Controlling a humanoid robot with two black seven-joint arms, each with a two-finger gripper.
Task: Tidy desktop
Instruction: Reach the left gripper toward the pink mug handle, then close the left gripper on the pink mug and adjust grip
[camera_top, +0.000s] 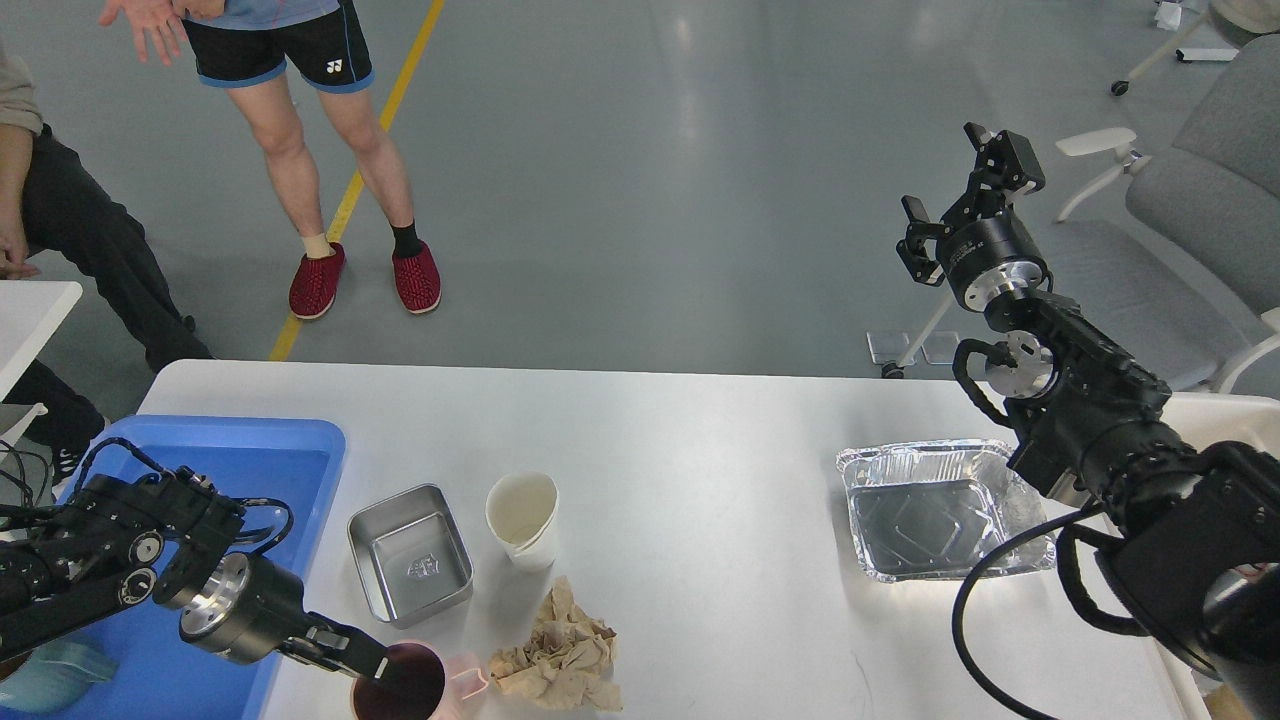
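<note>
My left gripper (385, 668) dips into the pink mug (410, 685), fingertips lost against the dark inside, so I can't read the jaws. The mug's base runs off the bottom edge. A teal item (45, 678) is half hidden under my left arm.
</note>
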